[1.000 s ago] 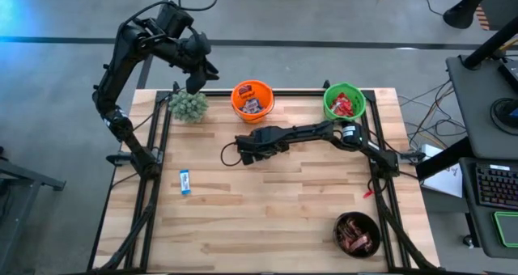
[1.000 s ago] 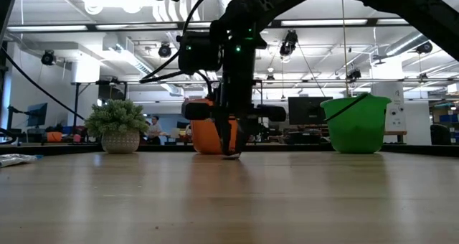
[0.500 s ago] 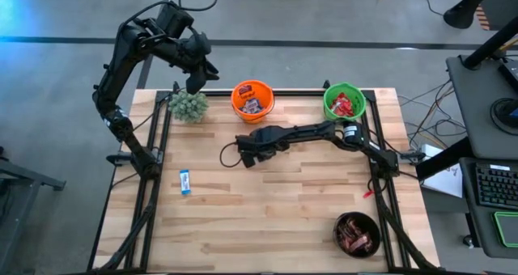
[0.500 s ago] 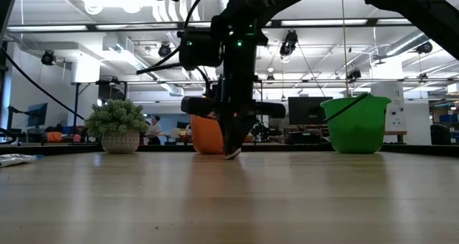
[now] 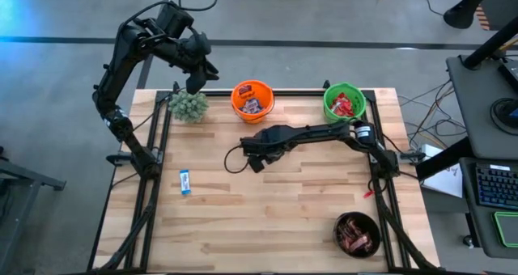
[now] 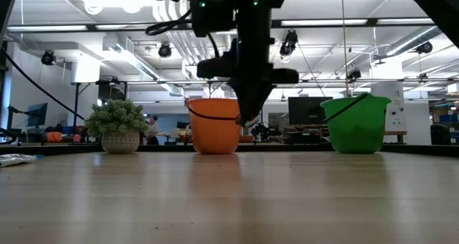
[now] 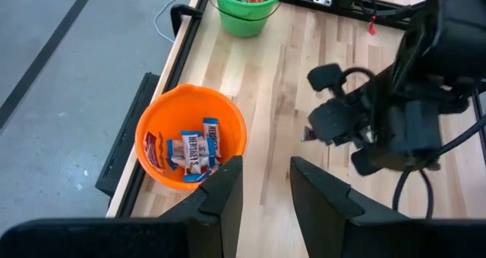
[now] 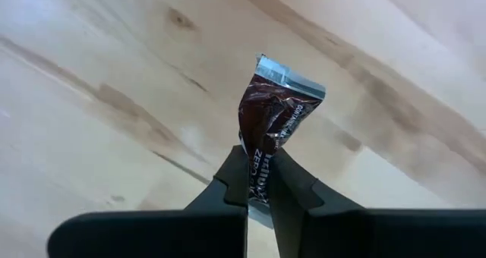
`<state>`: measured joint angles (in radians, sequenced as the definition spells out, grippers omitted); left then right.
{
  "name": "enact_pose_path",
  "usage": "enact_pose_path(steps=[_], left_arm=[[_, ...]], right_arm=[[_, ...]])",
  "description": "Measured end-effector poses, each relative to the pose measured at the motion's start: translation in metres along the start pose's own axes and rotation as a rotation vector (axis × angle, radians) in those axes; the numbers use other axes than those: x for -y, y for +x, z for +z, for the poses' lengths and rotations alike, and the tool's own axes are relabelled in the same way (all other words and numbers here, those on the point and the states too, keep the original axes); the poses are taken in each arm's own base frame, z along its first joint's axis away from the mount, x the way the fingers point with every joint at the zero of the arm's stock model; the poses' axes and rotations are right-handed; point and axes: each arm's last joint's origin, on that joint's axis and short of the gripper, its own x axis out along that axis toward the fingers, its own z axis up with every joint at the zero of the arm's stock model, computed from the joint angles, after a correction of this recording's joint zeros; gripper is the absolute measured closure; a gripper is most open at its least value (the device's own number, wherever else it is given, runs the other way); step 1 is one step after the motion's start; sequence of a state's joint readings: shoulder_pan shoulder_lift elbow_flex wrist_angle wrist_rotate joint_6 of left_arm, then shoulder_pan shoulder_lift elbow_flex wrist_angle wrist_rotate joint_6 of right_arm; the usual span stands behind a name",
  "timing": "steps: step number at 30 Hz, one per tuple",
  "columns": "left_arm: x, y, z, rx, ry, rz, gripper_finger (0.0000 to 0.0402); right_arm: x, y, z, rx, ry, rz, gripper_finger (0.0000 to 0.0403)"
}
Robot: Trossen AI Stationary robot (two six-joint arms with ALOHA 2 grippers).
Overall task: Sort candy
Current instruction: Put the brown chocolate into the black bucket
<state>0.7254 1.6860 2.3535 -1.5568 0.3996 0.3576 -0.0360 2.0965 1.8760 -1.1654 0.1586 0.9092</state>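
- My left gripper (image 5: 197,79) hangs off the far left corner of the table, above the little green plant (image 5: 188,105). Its fingers (image 7: 220,193) stand a little apart with nothing between them; this arm is only waiting.
- Near the left edge a blue-and-white bar (image 5: 185,181) lies alone on the boards, not yet sorted.
- At the far edge, left of middle, the orange bucket (image 5: 252,99) already holds several blue-and-white bars (image 7: 194,149).
- My right gripper (image 5: 252,153) is over the middle of the table, just on the near side of the orange bucket and lifted clear of the wood. It is clenched on a dark brown bar (image 8: 267,129), pinched by one end so the rest of the wrapper sticks out past my fingertips (image 8: 239,178).
- So I judge the step in hand is the carry: the bar is picked and now has to go to its own container.
- Farther right at the far edge, the green bucket (image 5: 344,102) holds red packets (image 5: 346,105). At the near right corner a dark bowl (image 5: 358,232) holds dark-wrapped sweets, so the next move looks like a long swing toward that near right corner, keeping the pinch firm since I hold only an end, then letting go above the bowl.
- The surface is a pale wooden plank table (image 5: 275,218) in a black frame, standing on a grey floor with cables trailing about.
- The room beyond is a large workshop with ceiling lights, pipes and screens; a person shows far off behind the plant.
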Motion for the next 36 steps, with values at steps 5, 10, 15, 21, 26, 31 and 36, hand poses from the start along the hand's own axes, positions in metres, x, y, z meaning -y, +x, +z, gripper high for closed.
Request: enact_pose_path(steps=[5, 10, 15, 21, 26, 31, 36], left_arm=[[0.000, 0.000, 0.000, -0.003, 0.000, 0.004, 0.0308], [-0.002, 0.000, -0.001, -0.029, -0.001, 0.063, 0.0308], [-0.002, 0.000, -0.002, -0.036, -0.002, 0.068, 0.0308], [-0.002, 0.000, -0.002, -0.037, 0.000, 0.067, 0.0308], [-0.002, 0.000, -0.002, -0.037, 0.000, 0.067, 0.0308], [-0.002, 0.000, -0.002, -0.038, 0.000, 0.067, 0.0308], [-0.002, 0.000, -0.002, -0.038, 0.000, 0.067, 0.0308]], right_arm=[[0.003, -0.026, -0.019, -0.026, -0.052, -0.026, 0.0390], [0.006, -0.060, -0.042, -0.032, -0.057, -0.016, 0.0390], [0.007, -0.094, -0.066, 0.004, -0.042, 0.039, 0.0390], [0.011, -0.127, -0.098, 0.006, -0.032, 0.082, 0.0390], [0.014, -0.149, -0.128, -0.038, -0.006, 0.123, 0.0390], [0.015, -0.164, -0.159, -0.068, 0.049, 0.133, 0.0390], [0.016, -0.170, -0.193, -0.178, 0.113, 0.073, 0.0390]])
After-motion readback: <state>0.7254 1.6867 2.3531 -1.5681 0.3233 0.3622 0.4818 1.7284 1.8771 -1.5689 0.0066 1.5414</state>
